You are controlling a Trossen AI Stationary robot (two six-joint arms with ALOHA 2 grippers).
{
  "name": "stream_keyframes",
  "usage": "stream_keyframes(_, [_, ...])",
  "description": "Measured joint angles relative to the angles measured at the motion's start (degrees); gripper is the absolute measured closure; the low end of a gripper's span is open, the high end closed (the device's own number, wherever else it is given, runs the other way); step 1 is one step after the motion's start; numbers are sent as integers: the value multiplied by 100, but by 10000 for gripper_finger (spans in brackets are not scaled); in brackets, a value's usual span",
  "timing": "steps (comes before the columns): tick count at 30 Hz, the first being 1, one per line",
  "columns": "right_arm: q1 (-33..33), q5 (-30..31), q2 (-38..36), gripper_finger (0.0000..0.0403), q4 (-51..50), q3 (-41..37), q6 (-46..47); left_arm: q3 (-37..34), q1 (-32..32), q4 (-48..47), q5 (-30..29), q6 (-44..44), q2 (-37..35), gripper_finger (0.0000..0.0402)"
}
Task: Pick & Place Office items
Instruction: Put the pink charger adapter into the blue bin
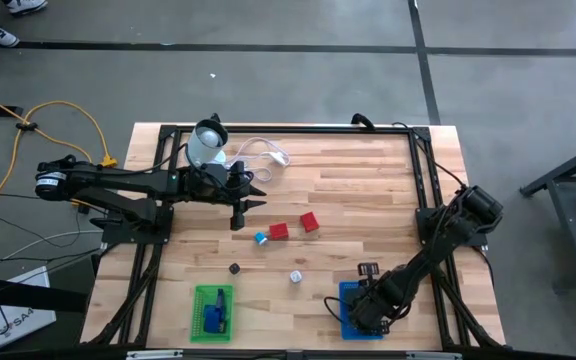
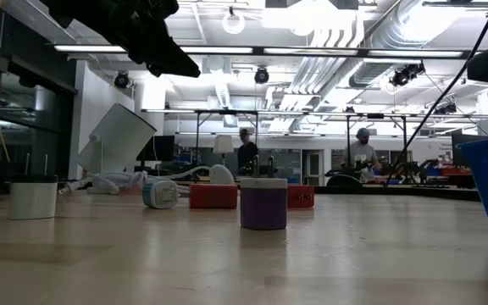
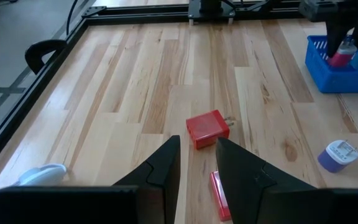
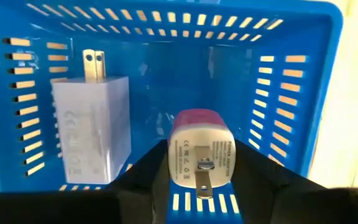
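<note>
I see a pale wooden plank surface [image 1: 368,200] framed in black rails, standing on a grey concrete floor [image 1: 298,90]; the low view looks into a bright workshop with ceiling ducts, where two people stand far behind.

At about 5 o'clock sits a blue slotted basket [image 1: 346,322], and at 7 o'clock a green basket [image 1: 200,298] with a blue item inside.

My right pincer [image 4: 199,180] is down in the blue basket, clamped on a small pink-and-white plug adapter [image 4: 199,146]; one white charger block [image 4: 82,127] lies beside it.

My left pincer [image 3: 197,165] hovers over the middle, fingers nearly together and holding nothing.

Near centre I count two red blocks [image 1: 310,221], one blue-white piece [image 1: 261,238], one purple-white round adapter [image 1: 295,276] and one black piece [image 1: 234,268].
</note>
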Motion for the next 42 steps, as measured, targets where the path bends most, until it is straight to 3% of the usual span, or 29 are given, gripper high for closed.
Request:
stream_keyframes(14, [43,-121,240,272,48,-2,37,0,-2,0,0,0,0,304])
stream_keyframes(26, [43,-215,238,230,99,-2,40,0,0,0,2,0,0,304])
stream_keyframes(42, [-138,-277,4,231,14,-2,-109,0,-2,0,0,0,0,304])
